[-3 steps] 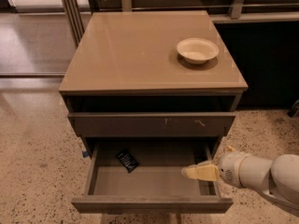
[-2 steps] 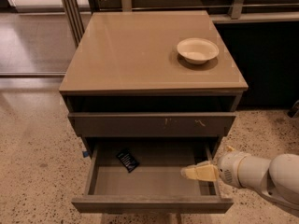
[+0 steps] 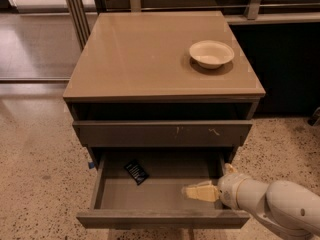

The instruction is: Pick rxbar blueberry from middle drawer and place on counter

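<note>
The rxbar blueberry, a small dark wrapper with white print, lies flat in the back left part of the open middle drawer. My gripper reaches in from the right over the drawer's right front part, well right of the bar and apart from it. Nothing shows between its cream fingers. The tan counter tops the cabinet.
A white bowl stands on the counter's right side. A drawer front with small white scratches sits just above the open drawer. Speckled terrazzo floor surrounds the cabinet. A dark cabinet stands to the right.
</note>
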`<action>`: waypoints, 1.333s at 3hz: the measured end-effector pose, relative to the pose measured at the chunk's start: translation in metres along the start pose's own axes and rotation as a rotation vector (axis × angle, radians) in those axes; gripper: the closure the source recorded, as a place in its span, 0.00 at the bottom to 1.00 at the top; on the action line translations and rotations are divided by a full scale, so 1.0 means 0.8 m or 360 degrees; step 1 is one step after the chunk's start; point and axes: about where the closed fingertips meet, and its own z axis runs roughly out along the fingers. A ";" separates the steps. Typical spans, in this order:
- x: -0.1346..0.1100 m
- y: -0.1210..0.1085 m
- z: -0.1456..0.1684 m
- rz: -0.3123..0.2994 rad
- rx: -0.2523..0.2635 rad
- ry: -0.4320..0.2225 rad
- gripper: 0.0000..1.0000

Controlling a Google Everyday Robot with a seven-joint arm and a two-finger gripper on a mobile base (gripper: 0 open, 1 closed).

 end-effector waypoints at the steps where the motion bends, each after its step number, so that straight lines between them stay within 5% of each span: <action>1: 0.013 0.014 0.049 0.0011 -0.0087 -0.0060 0.00; 2: 0.028 0.030 0.128 -0.0025 -0.0189 -0.0049 0.00; 3: 0.025 0.041 0.141 -0.0050 -0.0216 -0.0035 0.00; 4: 0.041 0.029 0.140 -0.0004 -0.0116 -0.0014 0.00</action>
